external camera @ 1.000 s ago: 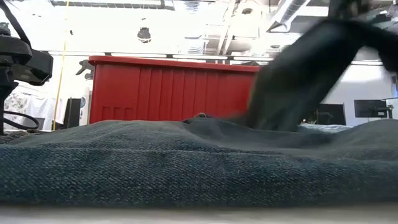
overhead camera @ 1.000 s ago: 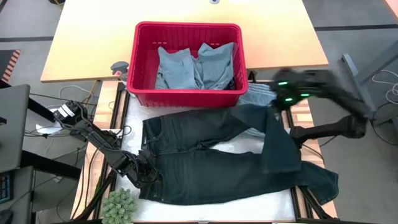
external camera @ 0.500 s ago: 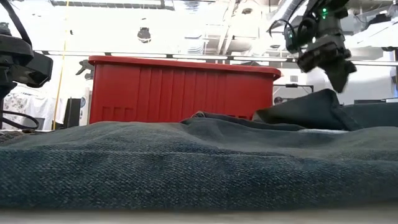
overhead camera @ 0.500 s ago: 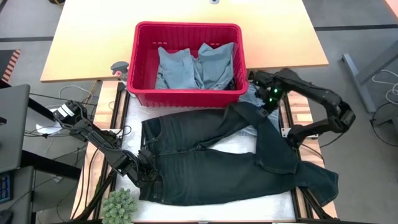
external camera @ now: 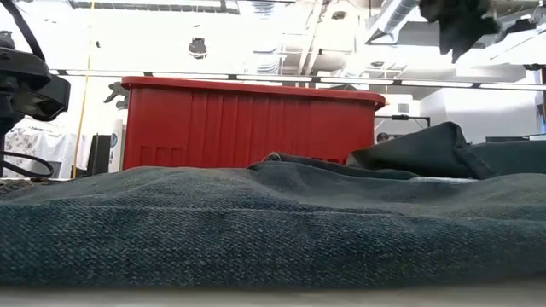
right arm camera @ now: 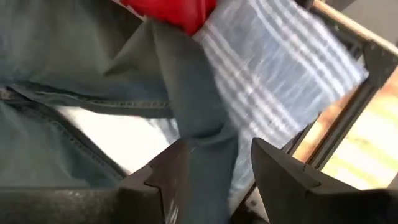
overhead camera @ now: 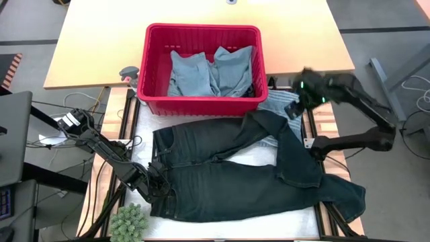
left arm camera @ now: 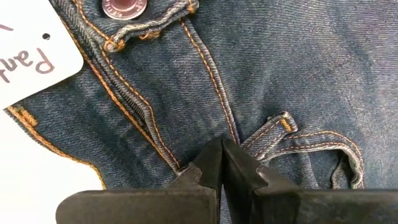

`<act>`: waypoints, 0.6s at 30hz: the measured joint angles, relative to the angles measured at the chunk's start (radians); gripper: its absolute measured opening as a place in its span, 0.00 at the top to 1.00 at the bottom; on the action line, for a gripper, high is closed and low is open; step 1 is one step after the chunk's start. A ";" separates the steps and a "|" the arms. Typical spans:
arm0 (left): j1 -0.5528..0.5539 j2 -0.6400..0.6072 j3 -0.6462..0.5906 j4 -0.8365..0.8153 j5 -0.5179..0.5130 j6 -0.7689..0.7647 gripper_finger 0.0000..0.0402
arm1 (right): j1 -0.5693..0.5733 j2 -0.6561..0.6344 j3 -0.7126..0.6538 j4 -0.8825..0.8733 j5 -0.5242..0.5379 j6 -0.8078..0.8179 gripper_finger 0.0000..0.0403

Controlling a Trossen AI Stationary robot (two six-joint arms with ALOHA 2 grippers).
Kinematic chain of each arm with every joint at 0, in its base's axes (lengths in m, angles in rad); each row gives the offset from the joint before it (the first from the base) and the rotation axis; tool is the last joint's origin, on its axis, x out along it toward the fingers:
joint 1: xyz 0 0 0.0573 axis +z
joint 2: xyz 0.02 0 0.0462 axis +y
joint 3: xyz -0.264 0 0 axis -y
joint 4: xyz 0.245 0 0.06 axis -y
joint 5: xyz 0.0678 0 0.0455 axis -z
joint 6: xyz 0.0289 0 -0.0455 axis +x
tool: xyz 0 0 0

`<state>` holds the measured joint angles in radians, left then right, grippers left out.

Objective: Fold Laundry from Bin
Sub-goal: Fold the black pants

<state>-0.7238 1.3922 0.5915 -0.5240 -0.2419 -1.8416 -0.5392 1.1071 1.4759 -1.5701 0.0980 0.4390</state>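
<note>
Your right gripper (overhead camera: 304,86) is blurred at upper right, fingers apart, empty; left gripper (left arm camera: 222,163) clenched on dark jeans (overhead camera: 228,171); striped cloth (right arm camera: 273,74) half hidden.

Overall light: bright, even, from overhead; ceiling fixtures glare white in the low view.
Shadows: soft, faint, under the red bin (overhead camera: 201,101) rim.
Motion blur: the right gripper (overhead camera: 310,88) is smeared in the high view; the striped cloth (right arm camera: 280,81) beyond its fingers is streaked.
Focus: dark jeans (external camera: 256,230) sharp in the low view's foreground; denim just past the left gripper (left arm camera: 222,163) is crisp.
</note>
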 joint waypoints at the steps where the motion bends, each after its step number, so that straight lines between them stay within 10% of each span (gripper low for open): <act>1: 0.000 0.000 0.000 0.000 -0.003 0.000 1.00 | 0.058 -0.019 -0.019 -0.002 0.029 0.074 0.51; 8: -0.001 0.000 0.000 0.000 -0.014 0.018 1.00 | 0.417 -0.056 -0.192 -0.001 0.076 0.528 0.51; 18: 0.000 0.000 0.000 -0.003 -0.017 0.042 1.00 | 0.634 0.148 -0.371 0.078 0.084 0.699 0.51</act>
<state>-0.7242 1.3922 0.5915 -0.5274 -0.2593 -1.7996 0.0944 1.2550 1.1053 -1.4922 0.1822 1.1377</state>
